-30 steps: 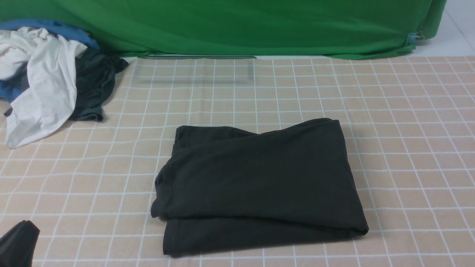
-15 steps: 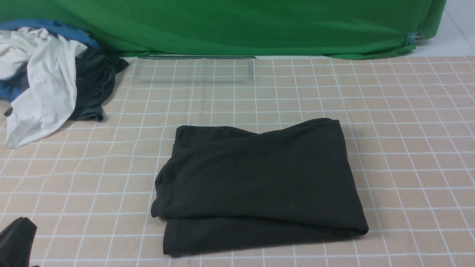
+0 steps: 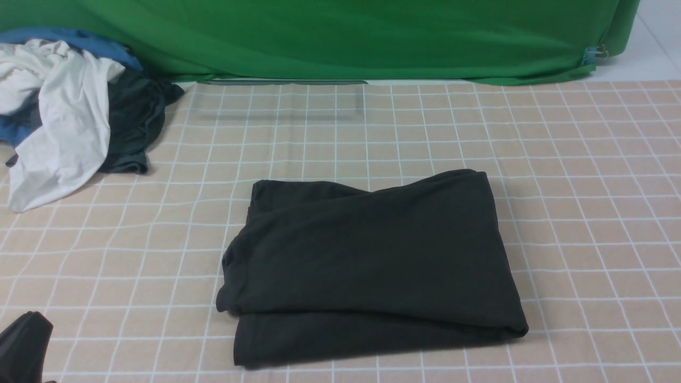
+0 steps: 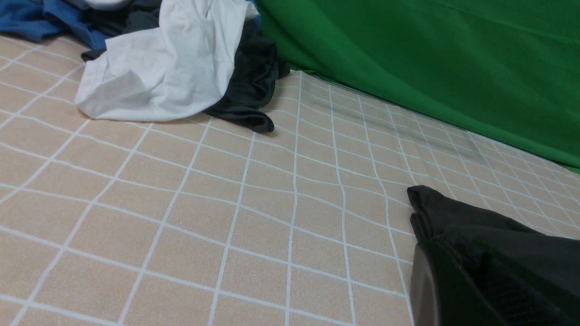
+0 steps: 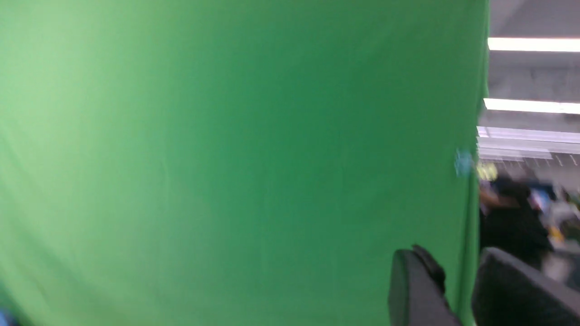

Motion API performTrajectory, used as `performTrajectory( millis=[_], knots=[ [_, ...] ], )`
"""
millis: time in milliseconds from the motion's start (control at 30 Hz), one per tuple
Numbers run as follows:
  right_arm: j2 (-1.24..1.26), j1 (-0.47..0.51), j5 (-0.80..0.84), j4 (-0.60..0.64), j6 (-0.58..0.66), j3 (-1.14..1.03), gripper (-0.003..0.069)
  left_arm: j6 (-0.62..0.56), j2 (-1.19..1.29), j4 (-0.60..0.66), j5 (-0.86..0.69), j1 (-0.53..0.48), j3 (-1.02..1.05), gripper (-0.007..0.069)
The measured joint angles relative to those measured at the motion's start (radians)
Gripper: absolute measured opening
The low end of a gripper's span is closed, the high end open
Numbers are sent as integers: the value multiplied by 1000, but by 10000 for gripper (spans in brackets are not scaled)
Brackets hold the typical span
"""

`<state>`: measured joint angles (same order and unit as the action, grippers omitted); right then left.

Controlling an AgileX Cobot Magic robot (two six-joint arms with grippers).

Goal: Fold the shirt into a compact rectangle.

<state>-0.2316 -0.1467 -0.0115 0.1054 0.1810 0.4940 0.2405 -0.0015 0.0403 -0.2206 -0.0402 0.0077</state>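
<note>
We see shirt (image 3: 367, 266) folded, long axis left-right, lying right of left gripper (image 3: 24, 346), nearer arm; closed, empty. Right gripper (image 5: 457, 290) part-open, empty, aimed away.

— What do you have behind the work surface?

— You face a green backdrop cloth (image 3: 340, 37) hanging in soft folds across the whole far side, its hem lying on the table edge. A small clip (image 3: 590, 55) pinches its right corner.

— And under it?

— Your table wears a beige cloth with a white grid (image 3: 585, 186), lightly rippled. Past the backdrop's right edge you see a strip of pale floor (image 3: 657, 42).

— Lighting?

— From the right wrist view you catch bright ceiling light strips (image 5: 530, 44) beyond the green cloth, and a blurred cluttered room below them.
</note>
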Motion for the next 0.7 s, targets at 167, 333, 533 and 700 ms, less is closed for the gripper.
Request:
performTrajectory(
  millis=[167, 333, 533, 700],
  knots=[
    [8, 113, 115, 0, 10, -157, 237, 0, 0, 0, 1, -1, 0, 13],
    [73, 153, 144, -1, 34, -393, 237, -1, 0, 0, 1, -1, 0, 13],
    [213, 155, 228, -1, 34, -501, 237, -1, 0, 0, 0, -1, 0, 13],
    [230, 158, 256, -1, 25, -502, 237, -1, -1, 0, 1, -1, 0, 13]
  ],
)
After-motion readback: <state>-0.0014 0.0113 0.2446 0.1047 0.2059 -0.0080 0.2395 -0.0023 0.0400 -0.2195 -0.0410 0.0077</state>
